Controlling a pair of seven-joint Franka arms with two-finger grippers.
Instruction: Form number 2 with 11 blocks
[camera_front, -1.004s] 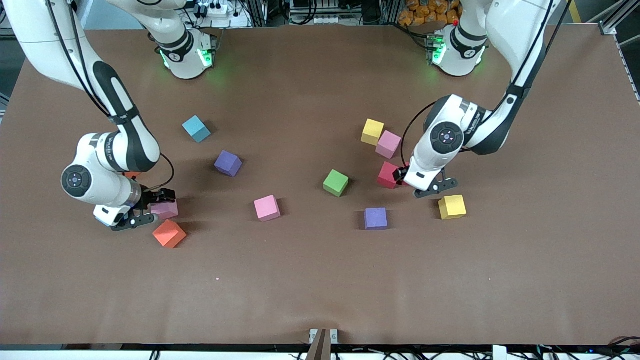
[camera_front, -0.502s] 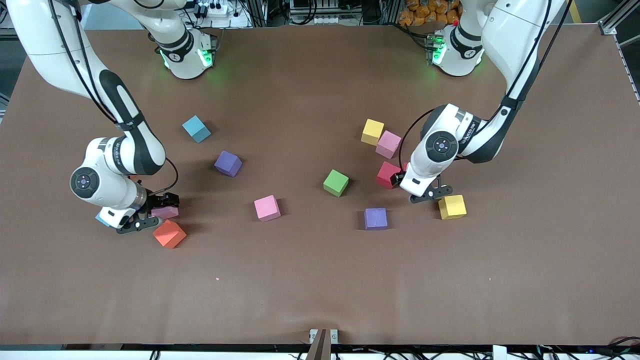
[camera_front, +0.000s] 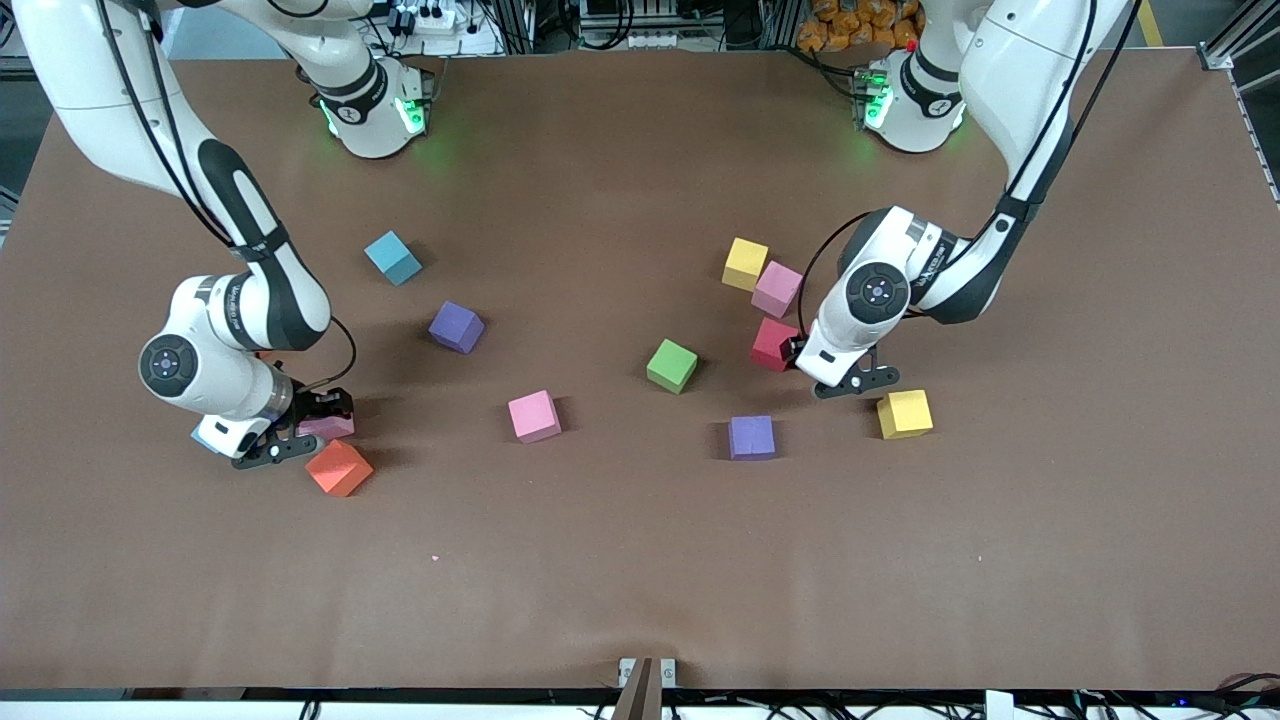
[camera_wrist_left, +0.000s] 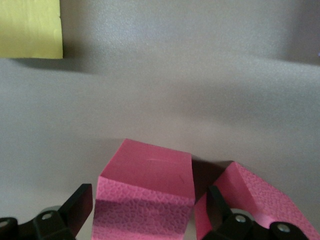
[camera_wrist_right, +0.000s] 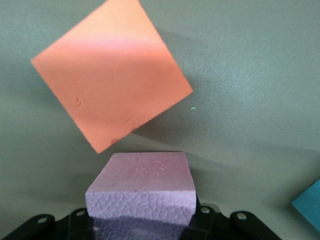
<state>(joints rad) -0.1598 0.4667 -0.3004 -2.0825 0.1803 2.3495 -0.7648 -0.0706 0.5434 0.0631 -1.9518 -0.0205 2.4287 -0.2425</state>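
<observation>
The right gripper (camera_front: 300, 430), low at the frame's left edge, has gone down and squeezed shut on a pink block (camera_front: 327, 425). The left gripper (camera_front: 822, 368), right of the middle, has come down over a red block (camera_front: 772, 343), fingers wide apart.

You see two glossy white arms with black bands at the joints, and black cables running along each one. Their round bases at the top of the front view glow green at the collar. Each wrist ends in a white disc with a dark round cap bearing small marks. The left gripper (camera_front: 838, 383) and the right gripper (camera_front: 283, 440) have black fingers, with silver screws visible in the wrist views.
</observation>
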